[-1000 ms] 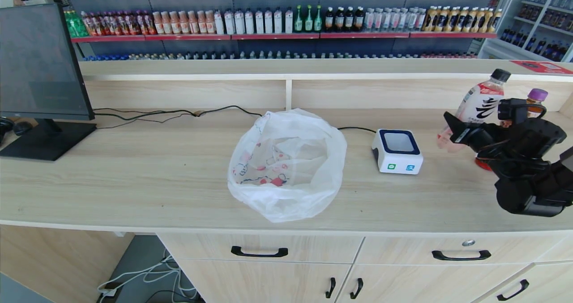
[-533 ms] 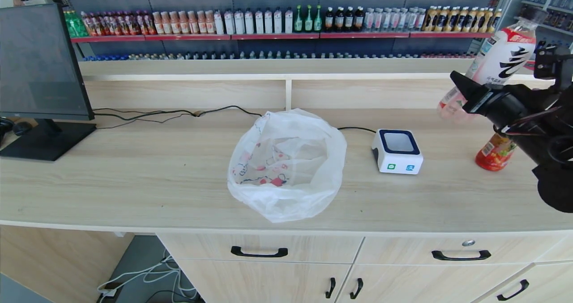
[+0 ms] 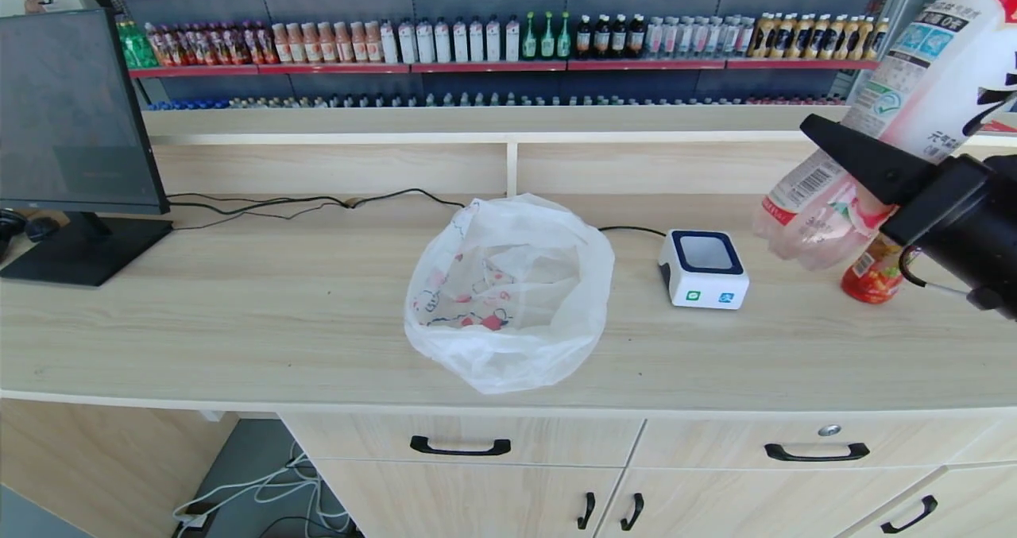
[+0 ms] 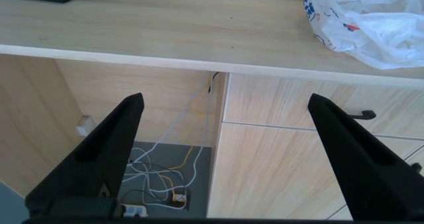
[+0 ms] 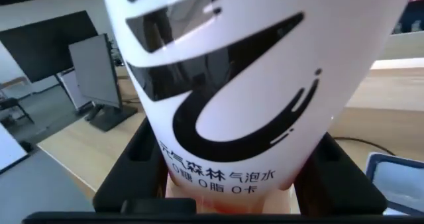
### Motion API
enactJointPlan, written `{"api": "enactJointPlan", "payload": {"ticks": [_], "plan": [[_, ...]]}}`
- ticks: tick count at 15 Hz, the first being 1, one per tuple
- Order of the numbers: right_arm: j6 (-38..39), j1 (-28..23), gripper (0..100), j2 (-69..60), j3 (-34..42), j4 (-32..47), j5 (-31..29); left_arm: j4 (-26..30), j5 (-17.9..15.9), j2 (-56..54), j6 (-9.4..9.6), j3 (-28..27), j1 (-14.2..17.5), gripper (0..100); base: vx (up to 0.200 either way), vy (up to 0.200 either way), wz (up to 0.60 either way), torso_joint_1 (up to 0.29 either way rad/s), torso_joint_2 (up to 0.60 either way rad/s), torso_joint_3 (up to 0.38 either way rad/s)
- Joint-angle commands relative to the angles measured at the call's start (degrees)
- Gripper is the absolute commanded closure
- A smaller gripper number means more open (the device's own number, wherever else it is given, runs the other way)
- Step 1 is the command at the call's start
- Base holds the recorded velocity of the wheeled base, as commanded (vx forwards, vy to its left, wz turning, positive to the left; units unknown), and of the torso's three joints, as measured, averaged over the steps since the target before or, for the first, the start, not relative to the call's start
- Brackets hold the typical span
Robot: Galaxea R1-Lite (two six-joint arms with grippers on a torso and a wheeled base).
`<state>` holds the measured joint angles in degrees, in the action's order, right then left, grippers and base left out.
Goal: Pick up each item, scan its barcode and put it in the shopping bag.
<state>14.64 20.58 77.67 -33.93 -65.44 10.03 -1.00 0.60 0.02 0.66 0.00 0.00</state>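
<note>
The bottle (image 3: 914, 85) is up in the air at the right edge of the head view. It's tilted, with the base pointing down-left toward the scanner (image 3: 704, 268) and the top running off the upper right corner. The right gripper (image 3: 842, 172) is clamped around its lower half, and one black finger lies across the label. The grip looks solid to me.

My guess is this is the scan step. The barcode (image 3: 810, 184) sits low on the side of the bottle and faces roughly toward the camera, while the scanner's window faces up. So I'd carry the bottle left until it's over the window, then roll the wrist so the barcode looks down at the glass. I'd also keep that finger off the stripes and hold steady for a beat before heading to the shopping bag (image 3: 508, 292), which sits open mid-counter just left of the scanner. One thing to watch is the small orange-red bottle (image 3: 870, 272) standing right below, since it'd be easy to clip.

Looks-wise it's clear plastic with a pinkish bottom and a white wrap label. In the right wrist view the label (image 5: 252, 85) has a big black brush-stroke design on it.

The left gripper (image 4: 225, 151) hangs below the counter edge with its fingers spread wide, holding nothing.
</note>
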Motion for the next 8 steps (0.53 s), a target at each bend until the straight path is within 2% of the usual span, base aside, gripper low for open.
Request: {"api": "enactJointPlan", "payload": {"ticks": [1,2,4,5,6,8], "plan": [[4.1,9.0,100,-4.8,1.6,0.0,0.3,-0.1,0.0,0.0,-0.04,0.0,0.0,0,0.000,0.000,0.00,0.000,0.00,0.000],[4.6,14.2,100,-5.4,1.0,1.1,1.6,-0.1,0.0,0.0,0.04,0.0,0.0,0,0.000,0.000,0.00,0.000,0.00,0.000],[4.7,19.6,100,-5.6,0.4,4.9,7.9,-0.1,0.0,0.0,0.22,0.0,0.0,0,0.000,0.000,0.00,0.000,0.00,0.000],[5.7,21.7,100,-5.5,1.0,5.1,11.2,-0.1,0.0,0.0,0.92,0.0,0.0,0,0.000,0.000,0.00,0.000,0.00,0.000],[8.2,23.8,100,-5.3,1.1,5.1,12.9,-0.1,0.0,0.0,1.54,0.0,0.0,0,0.000,0.000,0.00,0.000,0.00,0.000],[12.3,28.4,100,-5.3,1.1,5.1,13.1,-0.1,0.0,0.0,1.54,0.0,0.0,0,0.000,0.000,0.00,0.000,0.00,0.000]]}}
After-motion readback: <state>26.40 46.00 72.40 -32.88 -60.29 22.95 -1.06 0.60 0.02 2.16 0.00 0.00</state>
